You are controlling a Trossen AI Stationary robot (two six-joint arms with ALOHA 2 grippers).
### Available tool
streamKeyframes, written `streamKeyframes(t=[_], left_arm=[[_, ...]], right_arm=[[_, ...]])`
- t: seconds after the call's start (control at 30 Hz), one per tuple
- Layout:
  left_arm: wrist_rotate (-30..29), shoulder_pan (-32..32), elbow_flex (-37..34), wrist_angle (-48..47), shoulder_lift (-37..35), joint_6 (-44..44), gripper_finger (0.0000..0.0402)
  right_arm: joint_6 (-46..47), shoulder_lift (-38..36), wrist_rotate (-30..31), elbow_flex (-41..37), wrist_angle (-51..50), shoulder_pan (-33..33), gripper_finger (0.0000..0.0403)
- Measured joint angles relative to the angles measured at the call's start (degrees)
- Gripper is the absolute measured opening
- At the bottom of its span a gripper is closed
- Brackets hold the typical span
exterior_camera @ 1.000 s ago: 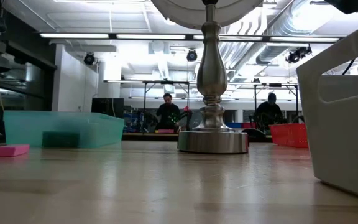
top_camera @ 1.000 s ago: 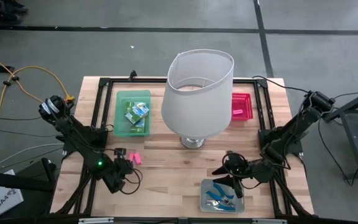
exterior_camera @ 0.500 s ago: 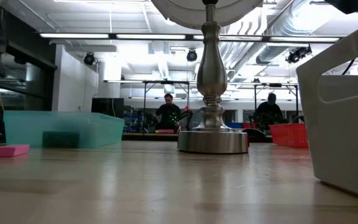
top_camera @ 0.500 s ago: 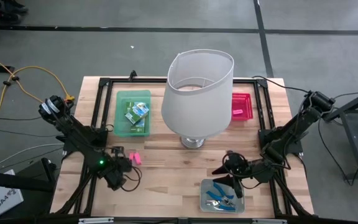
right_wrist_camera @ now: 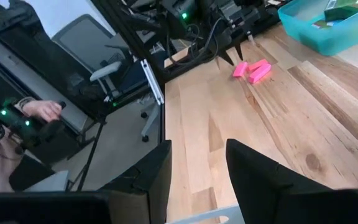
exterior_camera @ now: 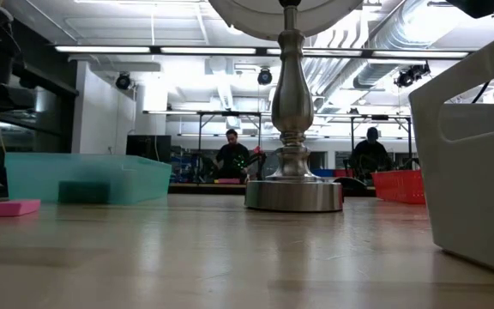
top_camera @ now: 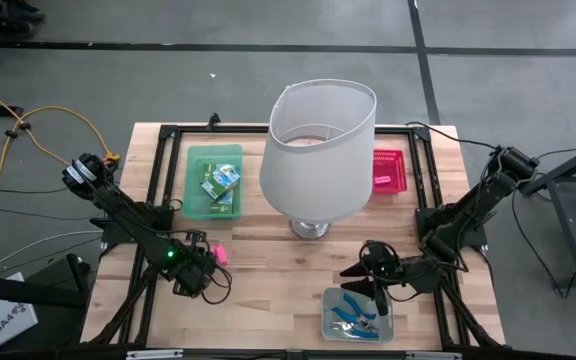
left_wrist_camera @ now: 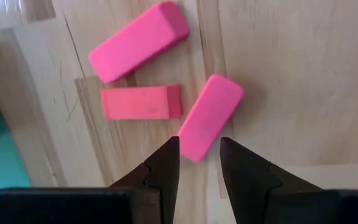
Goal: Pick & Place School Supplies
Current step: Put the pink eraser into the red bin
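Observation:
Three pink erasers [left_wrist_camera: 140, 102] lie flat on the wooden table near its left front, seen in the high view as a pink patch [top_camera: 219, 254]. My left gripper [left_wrist_camera: 199, 146] hangs over them pointing down, open; its fingertips stand on either side of the near end of one slanted eraser [left_wrist_camera: 209, 117] without visibly touching it. My right gripper [right_wrist_camera: 197, 155] is open with nothing between its fingers, held above the table by the clear tray [top_camera: 358, 313] that holds blue-handled pliers [top_camera: 353, 308]. Small green-yellow boxes [top_camera: 220, 181] lie in the green tray [top_camera: 197, 186].
A big lamp with a white shade [top_camera: 318, 150] stands mid-table on a metal base [exterior_camera: 292, 194]. A red tray [top_camera: 389, 171] sits at the far right. Black frame rails run along the table's edges. People sit in the room beyond the table, and a hand [right_wrist_camera: 35, 111] holds a controller.
My left gripper has moved a little toward the table's right and far side, over the pink erasers, and has rolled at the wrist. It now covers part of the erasers in the high view. The erasers have stayed in place.

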Motion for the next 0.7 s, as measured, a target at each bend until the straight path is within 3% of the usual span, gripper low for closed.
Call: streamKeyframes(t=[0.7], left_arm=[[1.2,0.7,-1.0,6.2,0.5,10.9,0.0108]], right_arm=[[0.5,0.0,0.3,0.0,1.9,0.0,0.0144]])
